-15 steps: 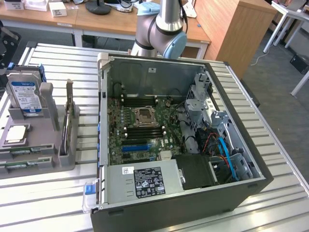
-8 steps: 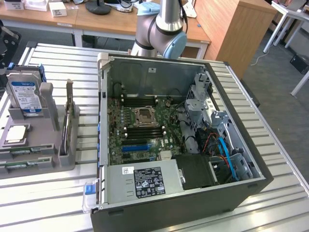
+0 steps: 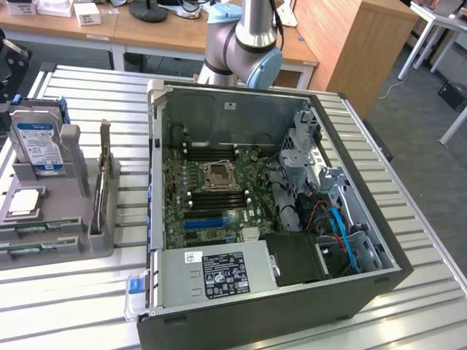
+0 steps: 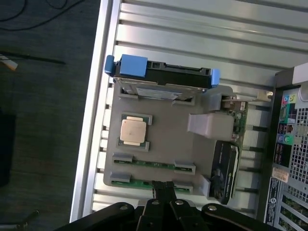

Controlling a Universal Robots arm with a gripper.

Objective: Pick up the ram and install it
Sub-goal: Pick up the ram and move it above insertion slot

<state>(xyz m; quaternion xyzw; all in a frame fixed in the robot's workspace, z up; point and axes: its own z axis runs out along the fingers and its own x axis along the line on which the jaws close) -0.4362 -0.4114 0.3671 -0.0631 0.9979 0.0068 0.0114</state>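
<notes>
Gripper (image 4: 162, 186) pressed together, seemingly empty, over the edge of the gray holder (image 4: 168, 139), ram (image 4: 143, 181) standing upright there for grasping.

The ram sticks (image 4: 154, 164) are showing green with dark chips against a flat grey holder (image 4: 168, 144), the processor chip (image 4: 133, 131) is reading pale beige-silver, the hard drive (image 3: 38, 144) is wearing a blue-and-white label, its caddy (image 4: 132, 65) is showing blue, and the pincer (image 4: 162, 187) is showing black. The worktop (image 3: 73, 306) is showing silver with ribbed stripes, and the arm (image 3: 257, 44) is looking silver with a light blue cap. Inside the black case (image 3: 292, 321) the motherboard (image 3: 179, 211) is showing dark green with black slots and one blue slot (image 3: 204, 221), the power supply (image 3: 182, 281) is looking silver-grey with a black-and-white label, and a cable (image 3: 339, 230) is showing bright blue.
</notes>
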